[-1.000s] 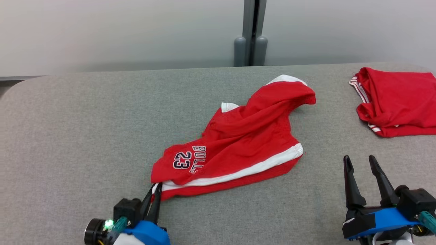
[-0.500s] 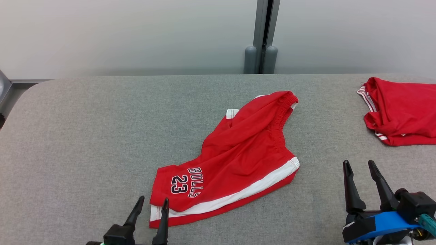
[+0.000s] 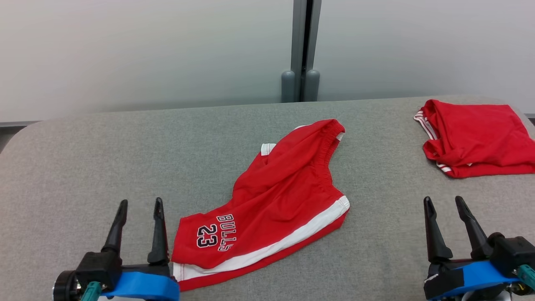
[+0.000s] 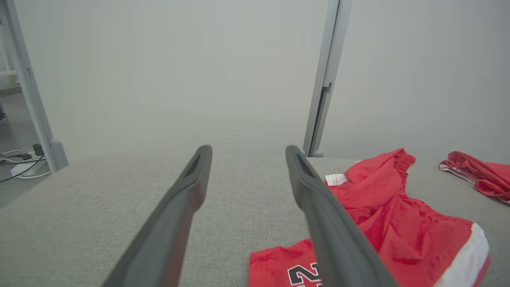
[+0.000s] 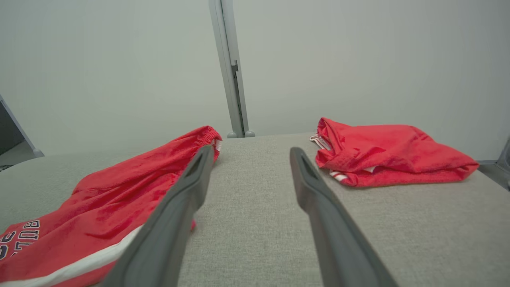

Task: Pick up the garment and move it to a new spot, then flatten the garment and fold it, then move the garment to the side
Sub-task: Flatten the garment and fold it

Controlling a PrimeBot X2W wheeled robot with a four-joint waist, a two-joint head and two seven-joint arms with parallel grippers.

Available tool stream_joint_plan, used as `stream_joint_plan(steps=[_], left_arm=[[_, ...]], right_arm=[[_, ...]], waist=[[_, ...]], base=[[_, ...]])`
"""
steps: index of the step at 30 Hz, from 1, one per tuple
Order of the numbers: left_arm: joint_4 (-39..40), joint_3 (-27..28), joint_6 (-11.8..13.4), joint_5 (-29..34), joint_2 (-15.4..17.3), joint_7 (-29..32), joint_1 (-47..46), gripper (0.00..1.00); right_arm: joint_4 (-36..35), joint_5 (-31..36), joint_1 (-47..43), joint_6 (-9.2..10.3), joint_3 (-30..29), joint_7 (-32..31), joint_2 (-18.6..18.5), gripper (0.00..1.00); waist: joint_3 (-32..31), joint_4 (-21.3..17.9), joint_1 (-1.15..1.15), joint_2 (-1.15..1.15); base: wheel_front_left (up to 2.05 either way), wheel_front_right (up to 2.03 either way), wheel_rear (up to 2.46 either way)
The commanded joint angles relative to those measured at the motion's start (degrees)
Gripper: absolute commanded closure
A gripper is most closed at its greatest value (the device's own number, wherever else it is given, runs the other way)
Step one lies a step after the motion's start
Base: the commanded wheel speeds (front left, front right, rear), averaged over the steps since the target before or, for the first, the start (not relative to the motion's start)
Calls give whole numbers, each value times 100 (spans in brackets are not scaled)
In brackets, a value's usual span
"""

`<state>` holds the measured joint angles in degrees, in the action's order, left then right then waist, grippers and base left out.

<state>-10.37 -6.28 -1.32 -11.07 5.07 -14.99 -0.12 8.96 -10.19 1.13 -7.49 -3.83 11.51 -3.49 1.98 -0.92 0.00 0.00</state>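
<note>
Bright, even, diffuse light, faint soft shadows, sharp focus, mild wide-angle wrist distortion

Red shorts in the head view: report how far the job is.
Looks done: the red shorts lie set down on the table. In hand: nothing; left hand and right hand stand open either side of them. Left: they are rumpled, upper part bunched, so flattening, folding and moving aside remain.

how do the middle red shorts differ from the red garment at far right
The shorts lie spread out and rumpled; the far garment is folded compactly. The shorts carry BULLS 23 lettering and a broad white stripe; the far garment has thin white trim. Both are red, on the grey table.
</note>
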Motion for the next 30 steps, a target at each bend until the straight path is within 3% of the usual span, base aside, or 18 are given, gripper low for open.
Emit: stream_joint_plan(steps=[1, 7, 21, 30], left_arm=[[68, 168, 75, 49, 47, -25, -36, 0], [85, 505, 214, 112, 121, -25, 137, 0], [-68, 561, 119, 164, 159, -25, 203, 0], [-265, 246, -193, 110, 117, 18, 120, 0]], right_arm=[[-95, 40, -106, -1, -44, 34, -34, 0], [-398, 118, -350, -1, -186, -23, -40, 0], [-838, 199, -700, -1, -220, -233, -7, 0], [-509, 117, -368, -1, 32, -377, -270, 0]], waist=[[-47, -87, 0, 0], [-85, -157, 0, 0], [-102, -103, 0, 0], [4, 7, 0, 0]], base=[[0, 0, 0], [0, 0, 0], [0, 0, 0], [0, 0, 0]])
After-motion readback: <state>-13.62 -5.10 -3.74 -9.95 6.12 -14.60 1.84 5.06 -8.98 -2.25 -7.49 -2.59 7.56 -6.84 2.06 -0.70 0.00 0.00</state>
